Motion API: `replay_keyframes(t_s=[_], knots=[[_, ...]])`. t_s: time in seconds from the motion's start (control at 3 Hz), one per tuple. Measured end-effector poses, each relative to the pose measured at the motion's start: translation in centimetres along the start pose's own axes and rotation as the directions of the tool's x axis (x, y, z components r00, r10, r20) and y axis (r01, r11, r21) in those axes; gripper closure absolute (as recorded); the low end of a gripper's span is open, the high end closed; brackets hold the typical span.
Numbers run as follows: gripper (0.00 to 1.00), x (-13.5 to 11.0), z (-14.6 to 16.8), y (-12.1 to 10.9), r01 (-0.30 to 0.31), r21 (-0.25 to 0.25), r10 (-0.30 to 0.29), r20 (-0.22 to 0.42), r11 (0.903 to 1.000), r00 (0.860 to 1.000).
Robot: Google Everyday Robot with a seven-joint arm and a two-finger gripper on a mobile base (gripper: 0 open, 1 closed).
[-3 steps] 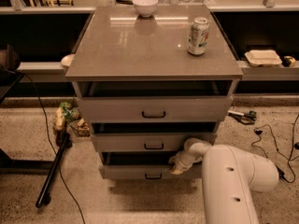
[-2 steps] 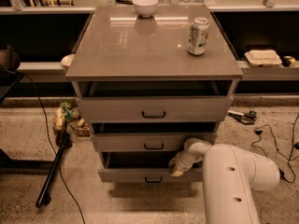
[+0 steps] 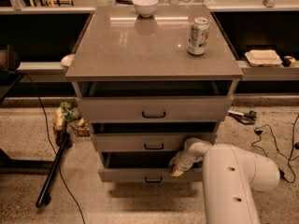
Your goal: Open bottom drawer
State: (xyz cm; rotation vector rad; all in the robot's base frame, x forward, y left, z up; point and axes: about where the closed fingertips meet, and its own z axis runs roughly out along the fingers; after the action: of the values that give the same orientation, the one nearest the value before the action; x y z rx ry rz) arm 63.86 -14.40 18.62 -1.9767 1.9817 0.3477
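Gripper: the gripper (image 3: 177,166) sits low at the front of the cabinet, at the top edge of the bottom drawer's front, just right of its handle.
Gripper state: I cannot tell whether it is apart, together or clamped on anything.
Arm: the white arm (image 3: 233,181) comes in from the lower right and bends left towards the drawer.
Bottom drawer: the bottom drawer (image 3: 126,174) is the lowest of three, pulled out a little, with a dark gap behind its front.
Handle: a small dark bar handle (image 3: 153,179) at the centre of that front.
Other drawers: the middle drawer (image 3: 121,143) and top drawer (image 3: 117,110) each show a dark gap above.
Surface: the grey surface (image 3: 140,45) carries a white bowl (image 3: 145,5) at the back and a can (image 3: 198,30) upright to the right, well apart.
Floor: a black pole (image 3: 52,171) lies left of the cabinet.
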Motion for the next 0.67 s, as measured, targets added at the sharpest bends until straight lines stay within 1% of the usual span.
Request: replay_keyframes(t_s=[0.67], knots=[[0.06,0.0,0.0,0.0,0.0,0.0,0.0,0.0,1.0,1.0]])
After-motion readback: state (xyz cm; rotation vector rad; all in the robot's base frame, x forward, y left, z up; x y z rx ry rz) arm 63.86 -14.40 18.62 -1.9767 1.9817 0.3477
